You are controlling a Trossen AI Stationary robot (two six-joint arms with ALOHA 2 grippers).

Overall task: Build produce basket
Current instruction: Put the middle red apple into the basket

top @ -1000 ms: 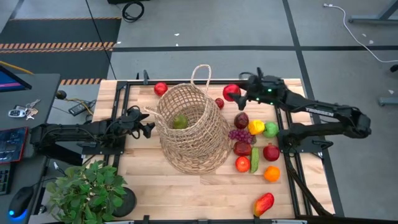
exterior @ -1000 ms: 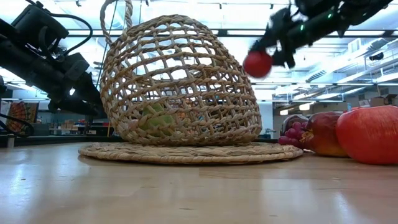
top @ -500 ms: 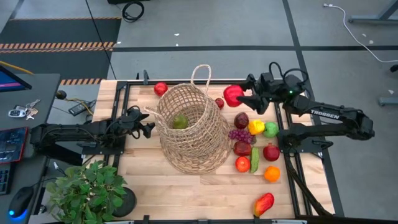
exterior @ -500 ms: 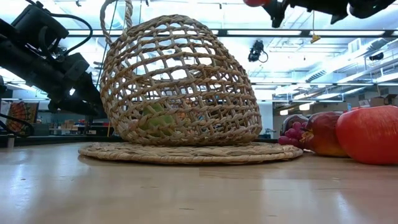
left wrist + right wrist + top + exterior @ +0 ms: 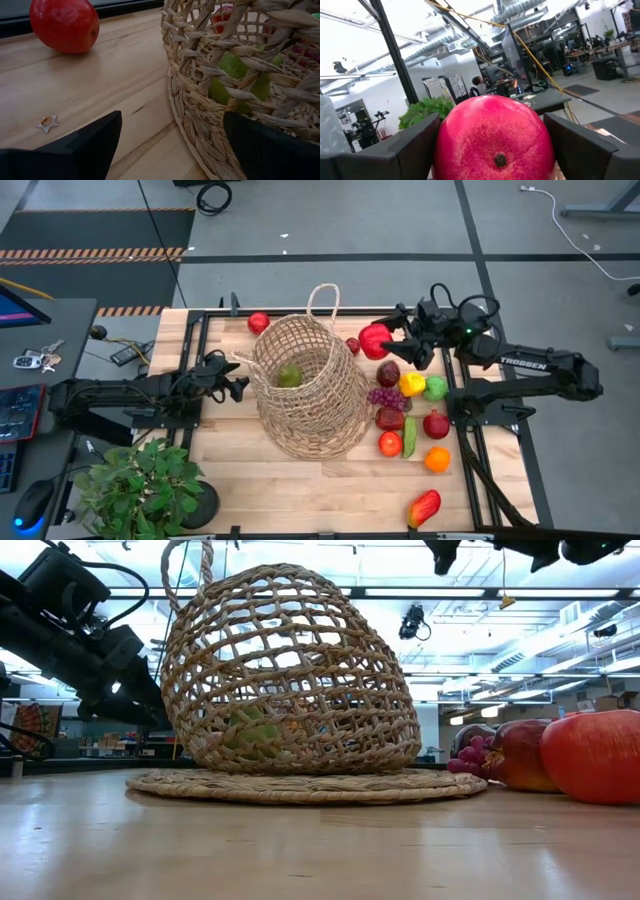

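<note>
Basket [image 5: 305,385]: big woven one, in the middle of the table [image 5: 240,470]. It sits on a flat woven mat. One loop handle points to the far side.
Inside the basket: one green fruit [image 5: 289,375]. Most of it shows through the open top, but its kind is hard to tell.
Right gripper [image 5: 388,340]: high over the far right part of the table, just right of the basket. Its two fingers pinch a red fruit [image 5: 374,338] from both sides. In the low view only a dark bit of this arm shows at the top edge, and the fruit is cut off.
Left gripper [image 5: 238,384]: low, at the left side of the basket. Fingers spread apart, nothing between them. The basket wall is right in front of them; I cannot tell if they touch it.
Red ball-shaped fruit [image 5: 258,322]: on the far side of the table, left of the handle.
Small red fruit [image 5: 352,345]: on the table between the basket and the held fruit.
Pile of fruit [image 5: 408,415]: on the table right of the basket. Grapes, a yellow pepper, green, red and orange pieces. They crowd close, so some are partly hidden.
Red and yellow fruit [image 5: 424,507]: alone at the near right corner.
Plant [image 5: 135,485]: leafy, at the near left corner, partly cut off.
</note>
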